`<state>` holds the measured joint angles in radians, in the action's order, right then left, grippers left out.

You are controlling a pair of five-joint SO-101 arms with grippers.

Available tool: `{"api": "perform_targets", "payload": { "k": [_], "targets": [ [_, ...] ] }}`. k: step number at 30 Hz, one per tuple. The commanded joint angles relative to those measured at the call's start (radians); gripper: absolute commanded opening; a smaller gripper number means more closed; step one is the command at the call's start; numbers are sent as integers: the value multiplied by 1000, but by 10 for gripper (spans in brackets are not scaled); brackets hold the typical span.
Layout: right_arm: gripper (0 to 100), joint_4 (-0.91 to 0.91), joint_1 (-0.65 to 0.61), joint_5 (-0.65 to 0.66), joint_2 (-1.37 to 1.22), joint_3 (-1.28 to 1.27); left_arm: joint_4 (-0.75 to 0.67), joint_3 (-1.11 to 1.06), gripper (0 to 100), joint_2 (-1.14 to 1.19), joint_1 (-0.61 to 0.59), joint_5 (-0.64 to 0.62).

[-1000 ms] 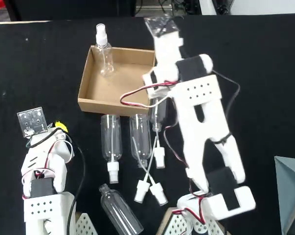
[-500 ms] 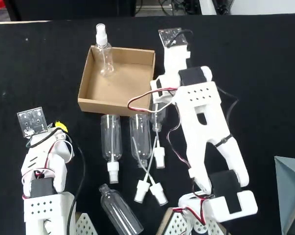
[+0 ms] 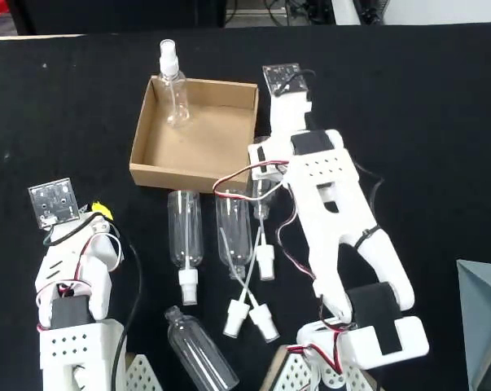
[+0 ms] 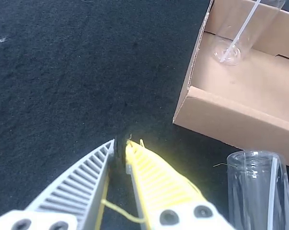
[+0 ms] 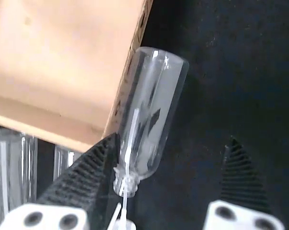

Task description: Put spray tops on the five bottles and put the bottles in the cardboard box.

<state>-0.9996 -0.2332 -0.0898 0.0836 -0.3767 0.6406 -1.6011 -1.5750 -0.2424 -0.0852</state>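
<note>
The cardboard box (image 3: 151, 159) sits at the table's far middle, and one clear bottle with a white spray top (image 3: 173, 81) stands in its far left corner. In front of the box lie two clear bottles (image 3: 185, 232) (image 3: 233, 228) with white tops (image 3: 188, 286) by their necks. My right gripper (image 5: 173, 140) is open around a third lying bottle (image 5: 154, 110) beside the box's wall (image 5: 127, 98), its thin tube trailing out of the neck. A bare bottle (image 3: 200, 354) lies near the front. My left gripper (image 4: 120, 143) is shut and empty, left of the box (image 4: 230, 117).
Two loose white spray tops (image 3: 235, 318) (image 3: 264, 322) with long tubes lie between the arms. A grey object (image 3: 483, 314) stands at the right edge. The right arm (image 3: 326, 175) covers the box's right front corner. Open black table stretches left of the box.
The right arm has drawn back from over the box's right wall and come down beside the front corner, over the lying bottle. The left arm and the bottles have not moved.
</note>
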Motion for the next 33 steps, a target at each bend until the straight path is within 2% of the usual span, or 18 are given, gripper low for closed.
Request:
{"api": "perform_targets", "payload": {
  "k": [1,22,28,33],
  "targets": [
    [286,74,20,-8,48,-16,0,18,33,-14,-8,9],
    [282,84,48,-8,-334,208,0,18,33,-14,-8,9],
    [128,84,89,-6,-395,268,0,18,33,-14,-8,9],
    [73,51,89,2,-397,277,0,18,33,-14,-8,9]
  ]
}}
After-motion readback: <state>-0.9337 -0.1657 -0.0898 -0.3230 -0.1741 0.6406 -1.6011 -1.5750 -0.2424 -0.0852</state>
